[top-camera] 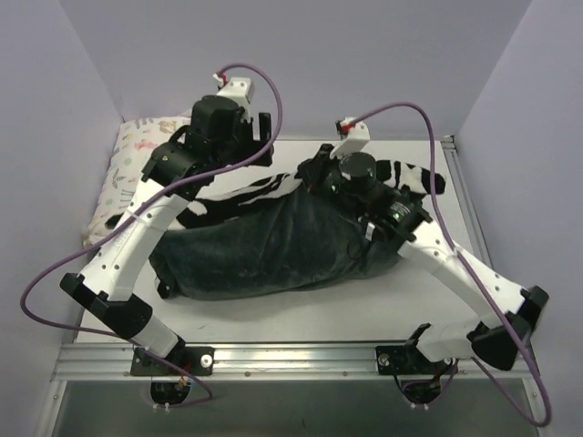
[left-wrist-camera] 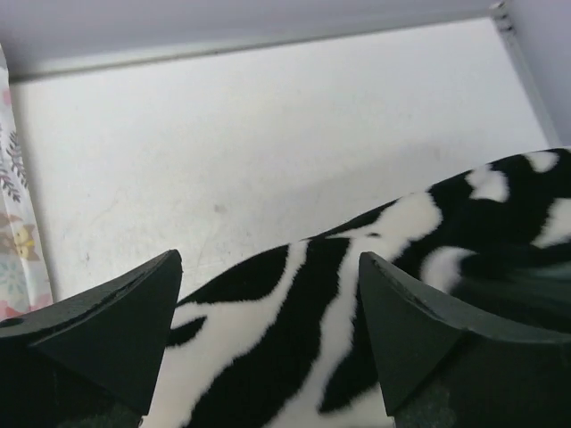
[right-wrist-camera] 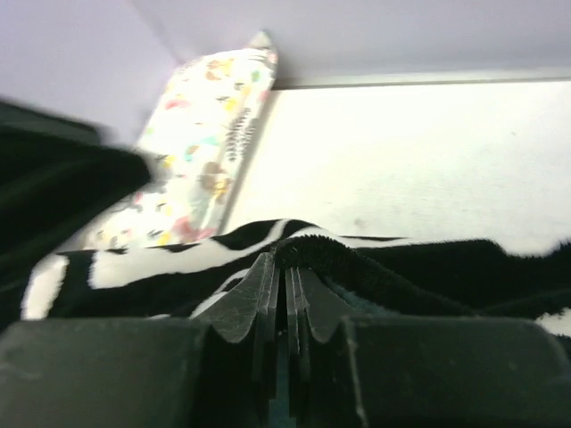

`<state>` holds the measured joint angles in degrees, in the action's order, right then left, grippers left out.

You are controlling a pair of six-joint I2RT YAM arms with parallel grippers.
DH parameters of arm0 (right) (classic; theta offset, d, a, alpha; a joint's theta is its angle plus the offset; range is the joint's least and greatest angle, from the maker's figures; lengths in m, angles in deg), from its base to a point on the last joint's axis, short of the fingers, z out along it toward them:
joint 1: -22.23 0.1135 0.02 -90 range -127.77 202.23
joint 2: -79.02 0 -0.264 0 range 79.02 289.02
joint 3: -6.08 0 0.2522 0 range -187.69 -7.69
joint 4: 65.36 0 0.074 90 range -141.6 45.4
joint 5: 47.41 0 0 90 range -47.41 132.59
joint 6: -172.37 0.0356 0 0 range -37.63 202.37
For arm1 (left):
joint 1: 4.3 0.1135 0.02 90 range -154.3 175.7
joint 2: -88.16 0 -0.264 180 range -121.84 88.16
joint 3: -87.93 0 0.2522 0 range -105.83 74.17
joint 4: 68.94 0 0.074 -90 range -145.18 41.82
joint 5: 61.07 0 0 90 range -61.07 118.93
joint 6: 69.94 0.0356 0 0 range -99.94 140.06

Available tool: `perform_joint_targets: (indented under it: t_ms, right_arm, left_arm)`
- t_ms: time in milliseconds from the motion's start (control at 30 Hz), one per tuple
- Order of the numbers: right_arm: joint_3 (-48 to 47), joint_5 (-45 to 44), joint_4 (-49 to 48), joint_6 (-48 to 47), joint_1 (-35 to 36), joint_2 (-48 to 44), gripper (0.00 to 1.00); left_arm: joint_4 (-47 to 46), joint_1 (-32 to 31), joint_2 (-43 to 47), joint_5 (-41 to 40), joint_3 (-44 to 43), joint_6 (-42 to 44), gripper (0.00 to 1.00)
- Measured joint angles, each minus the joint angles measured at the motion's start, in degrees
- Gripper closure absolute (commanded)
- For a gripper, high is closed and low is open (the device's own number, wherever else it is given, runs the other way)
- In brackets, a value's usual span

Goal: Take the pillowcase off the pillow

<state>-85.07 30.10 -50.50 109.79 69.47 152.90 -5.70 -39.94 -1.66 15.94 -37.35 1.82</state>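
The pillowcase [top-camera: 273, 246] lies across the middle of the table, plush dark grey-teal side up, with zebra stripes along its far edge. The pillow is out of it. My left gripper [top-camera: 258, 153] is open and hovers over the zebra-striped far edge; in the left wrist view the striped fabric [left-wrist-camera: 294, 339] lies below and between the spread fingers of that gripper [left-wrist-camera: 268, 312]. My right gripper [top-camera: 321, 175] is shut on a fold of the pillowcase's far edge; in the right wrist view this gripper [right-wrist-camera: 287, 267] has the dark fabric [right-wrist-camera: 357, 267] pinched at the fingertips.
The pastel animal-print pillow [top-camera: 137, 155] lies at the far left against the wall; it also shows in the left wrist view [left-wrist-camera: 13, 223] and the right wrist view [right-wrist-camera: 201, 160]. Purple walls enclose the white table [top-camera: 301, 314] on three sides. A metal rail runs along the near edge.
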Motion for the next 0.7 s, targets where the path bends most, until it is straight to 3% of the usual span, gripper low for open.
perform_joint_targets:
  t_ms: [133,267,500,700]
  right_arm:
    - [-2.54,2.23,-0.42,1.49,-7.41,9.94,1.0]
    - [-7.13,5.95,-0.46,3.76,-12.92,21.64,1.0]
    - [-12.96,12.79,-0.42,8.74,-22.43,36.0,1.0]
    - [-8.22,13.22,-0.02,10.08,-24.72,35.91,1.0]
  left_arm:
    - [-0.13,0.0,1.86,-0.28,-5.01,-0.09,0.11]
    - [-1.01,-1.75,6.16,-0.59,-2.93,-1.05,0.11]
    - [-7.58,-9.79,15.19,-3.61,21.84,-5.35,0.1]
    - [-11.87,-9.18,10.95,-3.69,38.56,-9.25,0.1]
